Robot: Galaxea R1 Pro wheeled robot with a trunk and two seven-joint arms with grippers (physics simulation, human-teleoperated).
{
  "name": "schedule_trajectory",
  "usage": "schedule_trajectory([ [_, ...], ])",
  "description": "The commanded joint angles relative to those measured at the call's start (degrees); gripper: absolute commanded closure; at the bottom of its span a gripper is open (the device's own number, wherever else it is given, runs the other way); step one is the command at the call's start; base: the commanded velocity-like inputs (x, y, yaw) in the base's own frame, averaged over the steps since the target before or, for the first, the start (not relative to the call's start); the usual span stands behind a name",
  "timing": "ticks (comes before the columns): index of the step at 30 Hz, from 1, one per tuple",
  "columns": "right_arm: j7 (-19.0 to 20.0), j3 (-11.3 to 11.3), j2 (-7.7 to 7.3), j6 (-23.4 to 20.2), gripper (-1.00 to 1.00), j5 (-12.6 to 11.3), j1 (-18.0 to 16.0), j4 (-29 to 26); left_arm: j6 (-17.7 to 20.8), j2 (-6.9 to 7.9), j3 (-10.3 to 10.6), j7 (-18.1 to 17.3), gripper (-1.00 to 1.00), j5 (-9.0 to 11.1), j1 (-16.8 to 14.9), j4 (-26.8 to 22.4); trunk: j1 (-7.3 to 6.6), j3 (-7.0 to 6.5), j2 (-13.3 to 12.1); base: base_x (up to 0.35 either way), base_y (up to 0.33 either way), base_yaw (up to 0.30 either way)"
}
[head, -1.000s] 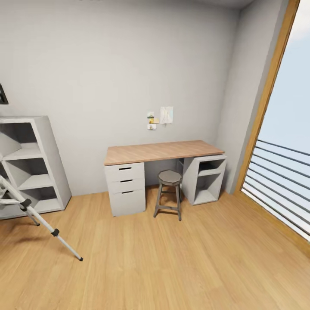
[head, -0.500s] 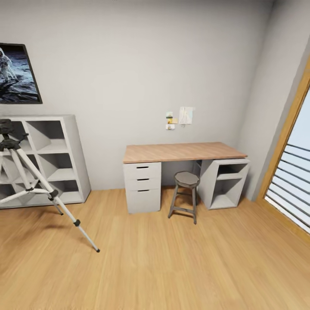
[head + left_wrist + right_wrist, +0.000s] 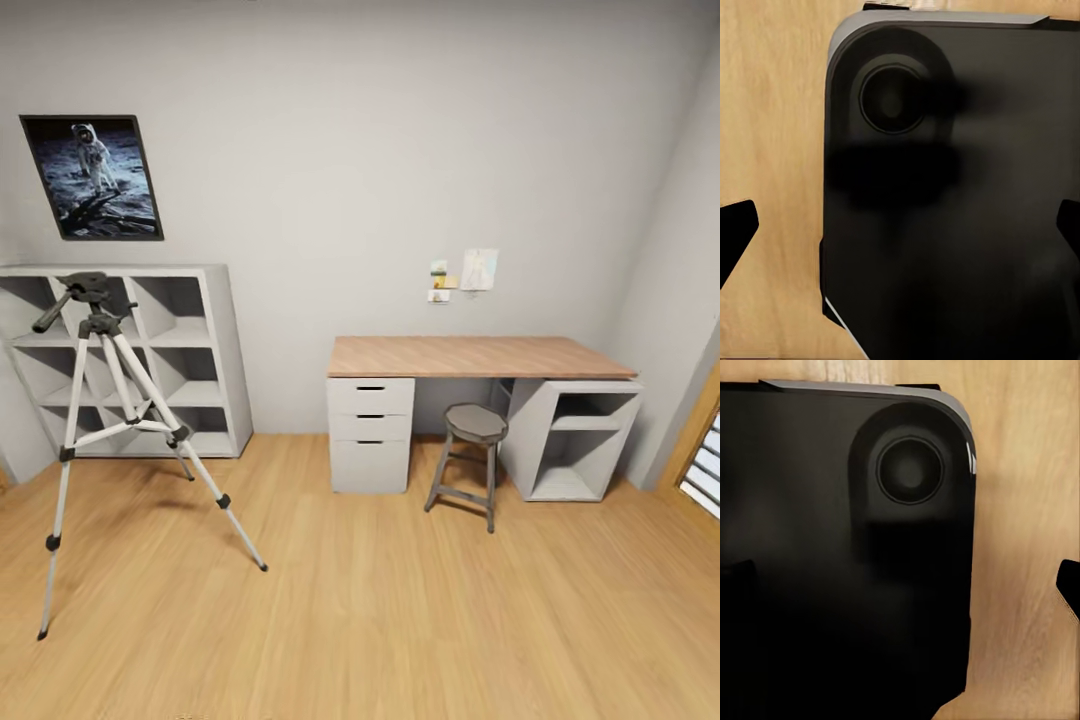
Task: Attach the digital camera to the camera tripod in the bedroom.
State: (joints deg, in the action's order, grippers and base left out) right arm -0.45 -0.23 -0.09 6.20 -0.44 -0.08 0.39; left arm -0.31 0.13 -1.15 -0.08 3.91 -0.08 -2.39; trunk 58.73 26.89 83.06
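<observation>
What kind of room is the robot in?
It looks like a bedroom or study corner. There is a wood-topped desk with a stool tucked under it, a grey cube shelf against the wall, and a poster of an astronaut. A tripod stands on the wood floor.

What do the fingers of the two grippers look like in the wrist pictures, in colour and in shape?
The left gripper has plain black fingertips that narrow to blunt, wedge-like points. The right gripper looks the same, with a black pointed fingertip. I can make out no markings, cables or coloured parts on them.
</observation>
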Motion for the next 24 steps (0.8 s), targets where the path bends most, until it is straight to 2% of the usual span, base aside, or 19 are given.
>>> schedule_trajectory([
  [1, -0.1, 0.0, 0.00, 0.3, -1.00, -0.1, 0.0, 0.1, 0.0, 0.01, -0.1, 0.0, -1.00, 0.4, 0.0, 0.0, 0.00, 0.04, 0.0, 0.000, 0.000, 0.275],
  [24, 0.0, 0.0, 0.00, 0.4, -1.00, -0.1, 0.0, 0.1, 0.0, 0.05, -0.1, 0.1, -1.00, 0.5, 0.0, -0.1, 0.00, 0.04, 0.0, 0.000, 0.000, 0.275],
])
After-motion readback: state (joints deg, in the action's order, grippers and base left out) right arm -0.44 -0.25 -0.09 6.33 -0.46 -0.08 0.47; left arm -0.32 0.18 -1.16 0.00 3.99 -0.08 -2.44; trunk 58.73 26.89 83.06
